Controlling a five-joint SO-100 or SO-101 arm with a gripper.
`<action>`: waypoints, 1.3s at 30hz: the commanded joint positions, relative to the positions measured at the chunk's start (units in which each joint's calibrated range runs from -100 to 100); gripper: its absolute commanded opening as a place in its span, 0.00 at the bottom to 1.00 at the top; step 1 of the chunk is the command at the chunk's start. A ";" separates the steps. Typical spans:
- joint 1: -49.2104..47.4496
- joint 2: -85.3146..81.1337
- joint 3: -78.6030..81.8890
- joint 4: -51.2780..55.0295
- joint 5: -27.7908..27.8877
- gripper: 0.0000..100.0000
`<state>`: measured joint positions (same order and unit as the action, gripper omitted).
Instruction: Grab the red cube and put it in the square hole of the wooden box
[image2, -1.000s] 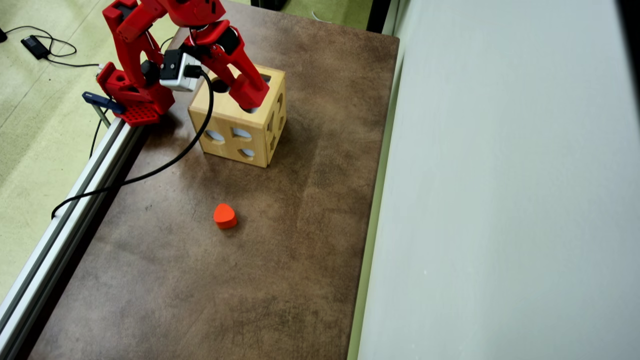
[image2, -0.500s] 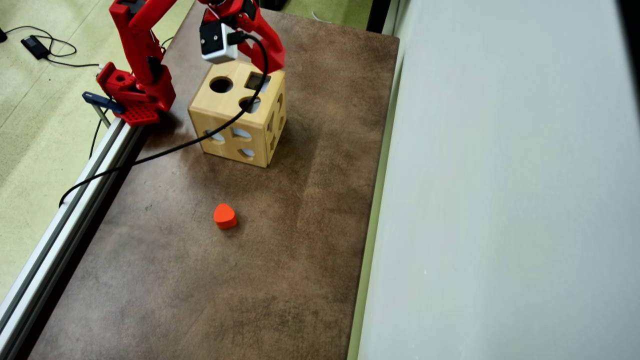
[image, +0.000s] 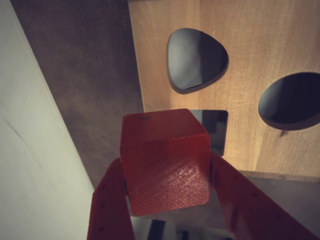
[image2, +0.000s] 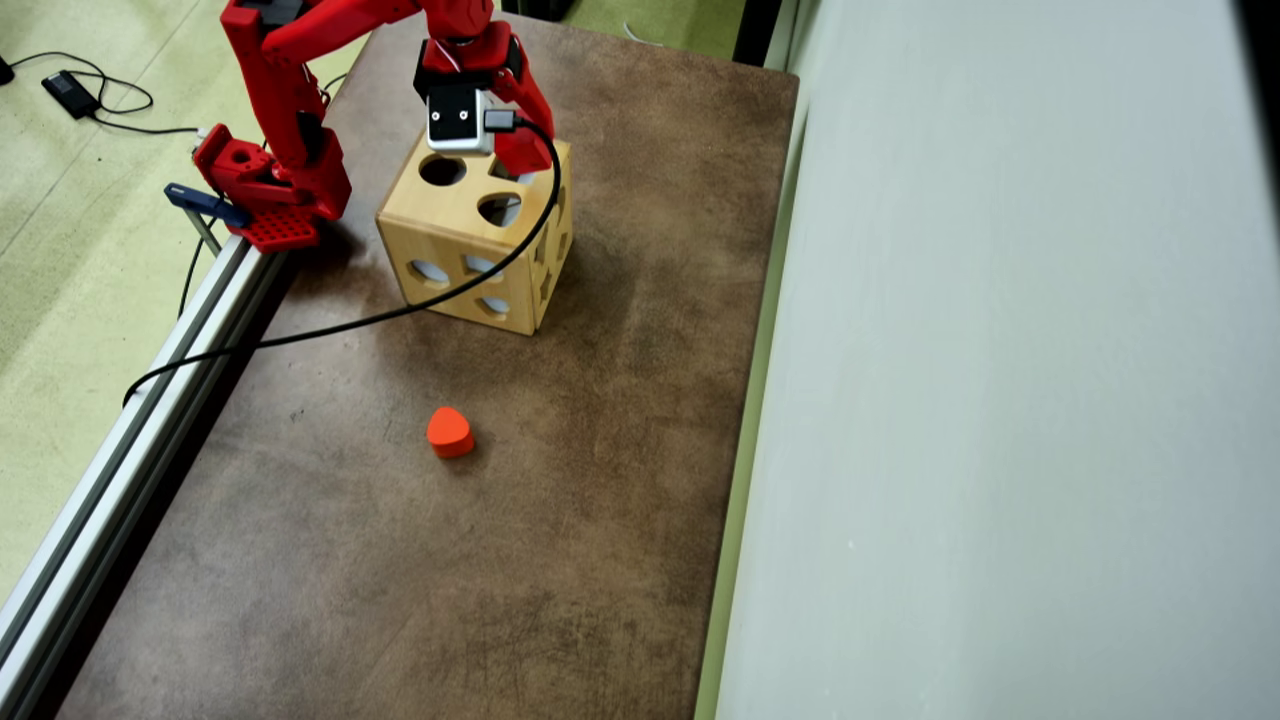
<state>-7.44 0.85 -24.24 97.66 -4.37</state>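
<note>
- Wrist view: the red cube (image: 165, 160) sits clamped between the two red jaws of the gripper (image: 167, 200), one jaw pressed on each side face, low on the block.
- It looks like a small, rigid painted block, likely light. The near face has a fine woven texture, so I would not expect it to slip, and flat opposite faces are the right place to hold it.
- Just behind the cube's right top edge, the square hole (image: 216, 131) shows as a dark cutout in the top of the wooden box (image: 250, 60). The cube covers its left part.
- A rounded-triangle hole (image: 196, 59) lies beyond it and a round hole (image: 292, 101) off to the right.
- The cube's edges look roughly parallel to the hole's. The fit seems snug, so squareness matters.
- The box edge (image: 136, 65) runs close on the left, with tabletop (image: 85, 75) past it.
- Overhead view: the gripper (image2: 520, 152) hangs over the far right corner of the wooden box (image2: 470, 250), hiding the cube and the square hole.
- An orange heart-like block (image2: 450, 432) lies well apart on the open brown tabletop (image2: 600, 500).
- A black cable (image2: 400, 310) drapes across the box front. A pale wall (image2: 1000, 350) borders the right.
</note>
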 joint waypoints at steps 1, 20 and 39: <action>-0.36 -4.12 -0.26 0.17 -2.00 0.02; -6.01 -4.20 2.06 0.17 -1.61 0.02; -5.41 -8.53 9.75 -0.39 -1.56 0.02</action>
<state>-13.40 -5.25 -14.13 97.66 -6.28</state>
